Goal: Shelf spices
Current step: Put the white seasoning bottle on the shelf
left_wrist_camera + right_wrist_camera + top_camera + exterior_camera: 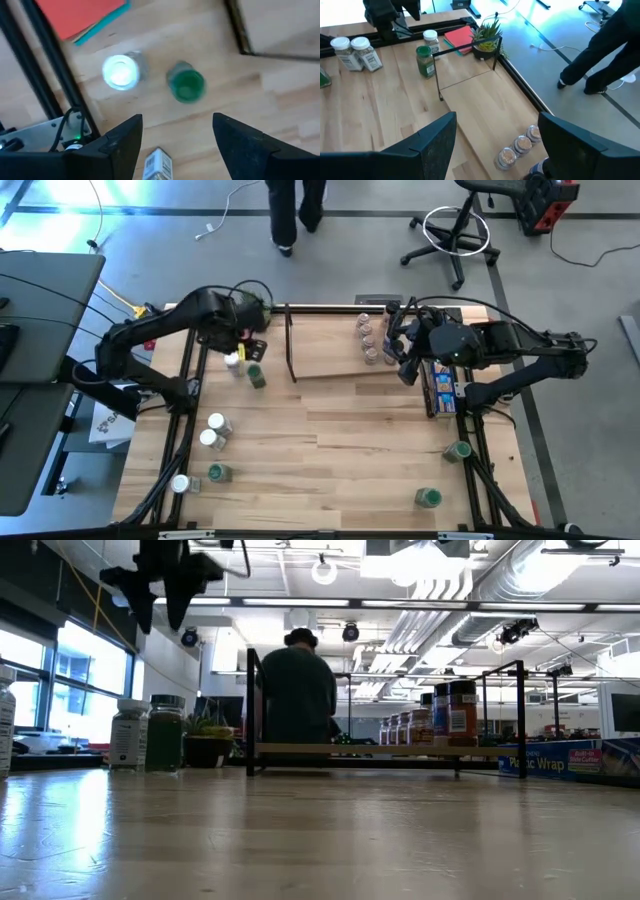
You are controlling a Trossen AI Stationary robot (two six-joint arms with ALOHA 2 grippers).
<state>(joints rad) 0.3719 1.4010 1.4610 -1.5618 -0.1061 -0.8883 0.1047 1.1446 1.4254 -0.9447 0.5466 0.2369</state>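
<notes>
The shelf [330, 345] stands at the table's far middle, with several jars [372, 338] upright on its right end. A white-topped jar [120, 71] and a green-topped jar [186, 86] stand upright on the table just left of the shelf. My left gripper [177, 145] hangs open above these two, pointing down, with nothing between its fingers. My right gripper [497, 145] stands open in the air by the shelf's right end [403, 350], above the jars [520, 146] there.
Loose jars stand at the left [212, 432], the near left [200, 478] and the near right [442, 475]. A long blue box [440, 385] lies right of the shelf. A potted plant [487, 37] and a red pad [85, 15] sit at the far left. A person [295, 690] is beyond the table.
</notes>
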